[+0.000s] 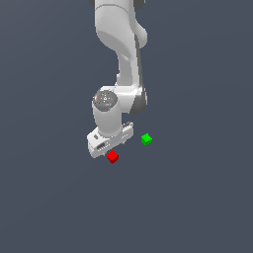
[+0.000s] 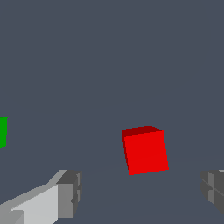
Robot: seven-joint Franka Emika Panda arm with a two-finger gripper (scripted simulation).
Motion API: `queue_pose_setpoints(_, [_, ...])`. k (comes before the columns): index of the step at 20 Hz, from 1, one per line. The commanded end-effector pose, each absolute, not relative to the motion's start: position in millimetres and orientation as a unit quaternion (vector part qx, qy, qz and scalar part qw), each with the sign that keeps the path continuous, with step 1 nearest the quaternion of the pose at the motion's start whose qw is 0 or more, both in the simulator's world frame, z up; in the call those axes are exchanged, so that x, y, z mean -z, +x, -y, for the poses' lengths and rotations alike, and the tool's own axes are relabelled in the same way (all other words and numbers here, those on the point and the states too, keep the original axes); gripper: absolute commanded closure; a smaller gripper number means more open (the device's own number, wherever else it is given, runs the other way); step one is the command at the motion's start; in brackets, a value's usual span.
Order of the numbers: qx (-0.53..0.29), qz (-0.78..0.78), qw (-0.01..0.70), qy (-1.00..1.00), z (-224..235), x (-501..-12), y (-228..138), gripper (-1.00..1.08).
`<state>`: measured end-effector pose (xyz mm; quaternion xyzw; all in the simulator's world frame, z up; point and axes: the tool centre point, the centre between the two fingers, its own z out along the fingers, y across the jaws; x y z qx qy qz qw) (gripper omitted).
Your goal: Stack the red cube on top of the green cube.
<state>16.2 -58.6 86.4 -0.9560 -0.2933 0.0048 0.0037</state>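
While the white robot arm (image 1: 121, 59) reaches down from twelve o'clock of the exterior view, its pincer (image 1: 110, 140) hangs low over the plain dark grey table (image 1: 197, 197), with the small bright red cube (image 1: 112, 157) showing just at its five o'clock edge. The small bright green cube (image 1: 146, 139) sits on the same table at about two o'clock from the red one, near it but clearly apart, with bare surface between them.

In the wrist view the pincer (image 2: 142, 194) is spread wide: one grey fingertip (image 2: 70, 192) and the other (image 2: 213, 191) stand far apart, and the red cube (image 2: 145, 151) lies in the span between them, slightly beyond their tips, touching neither. It rests flat on the table, turned a little out of square with the fingers. The green cube (image 2: 2, 131) appears only as a sliver at the frame's edge, well outside the fingers' span. Nothing is held.
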Motion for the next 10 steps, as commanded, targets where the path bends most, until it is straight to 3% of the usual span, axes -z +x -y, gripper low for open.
queue_pose_setpoints(1, [-0.003, 0.316, 0.002, -0.949, 62, -81, 20, -0.92])
queue_pose_setpoints(10, [0.0, 0.359, 0.0, -0.933, 68, -71, 27, -0.92])
